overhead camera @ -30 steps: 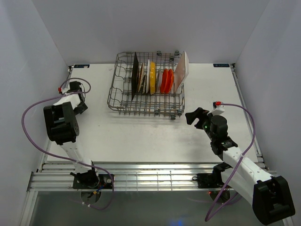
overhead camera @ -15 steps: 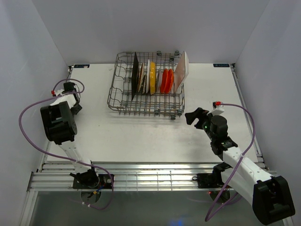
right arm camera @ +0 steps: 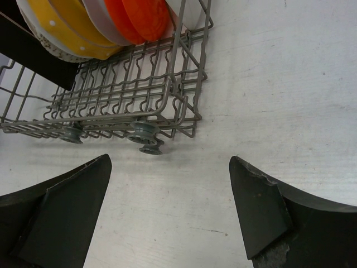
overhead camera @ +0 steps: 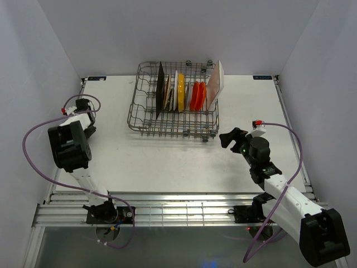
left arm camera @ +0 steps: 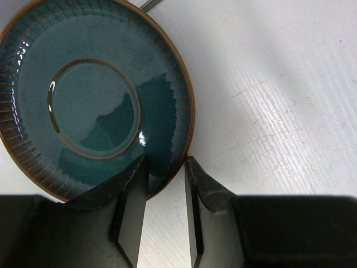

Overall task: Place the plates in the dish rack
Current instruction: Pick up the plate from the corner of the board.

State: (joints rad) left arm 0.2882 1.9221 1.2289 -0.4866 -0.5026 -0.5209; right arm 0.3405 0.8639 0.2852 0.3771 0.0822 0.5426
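Observation:
A round dark teal plate (left arm camera: 95,100) with a brown rim stands on the white table, leaning against the wall at the far left. My left gripper (left arm camera: 166,159) straddles its near rim with narrowed jaws. One finger (left arm camera: 134,190) is over the plate and the other (left arm camera: 196,190) is just outside the rim; a gap still shows between them. From above, the left gripper (overhead camera: 83,109) hides that plate. The dish rack (overhead camera: 167,124) holds several upright plates: a dark one (overhead camera: 160,84), a yellow one (overhead camera: 181,92), an orange-red one (overhead camera: 196,96) and a white one (overhead camera: 217,81). My right gripper (overhead camera: 228,137) stands open and holds nothing.
The rack's near right corner (right arm camera: 189,120) and its wheels (right arm camera: 142,134) lie just ahead of the right gripper (right arm camera: 170,162). The left wall and the table's far left corner (overhead camera: 85,81) are close to the left arm. Purple cables loop beside both arms.
The left arm has shifted a little left toward the table's corner, and its jaws have narrowed around the teal plate's rim. The right arm has not moved.

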